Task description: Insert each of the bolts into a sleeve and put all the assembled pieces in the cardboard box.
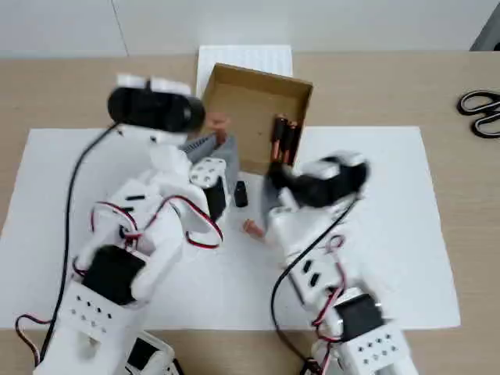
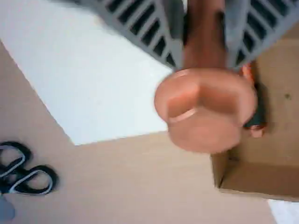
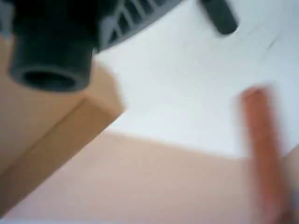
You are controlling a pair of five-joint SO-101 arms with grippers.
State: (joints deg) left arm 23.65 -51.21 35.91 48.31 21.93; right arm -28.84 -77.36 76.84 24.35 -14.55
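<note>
Seen from the high view, the step in hand looks like mating the orange bolt [image 1: 217,123], held by the left claw [image 1: 214,137] beside the cardboard box [image 1: 258,82], with a sleeve. It should go best if shank and bore are lined up on one axis before a slow push, over the white paper [image 1: 391,234] rather than the box rim. Assembled pieces [image 1: 283,139] lie in the box, while a loose sleeve [image 1: 241,194] and a loose bolt [image 1: 252,228] wait on the paper. In the left wrist view, the left claw's fingers [image 2: 135,23] are closed tight on the bolt's shank, head toward the camera. In the right wrist view, the right claw [image 3: 60,28] appears clamped on a black sleeve [image 3: 51,60], its bore open, near the box wall
</note>
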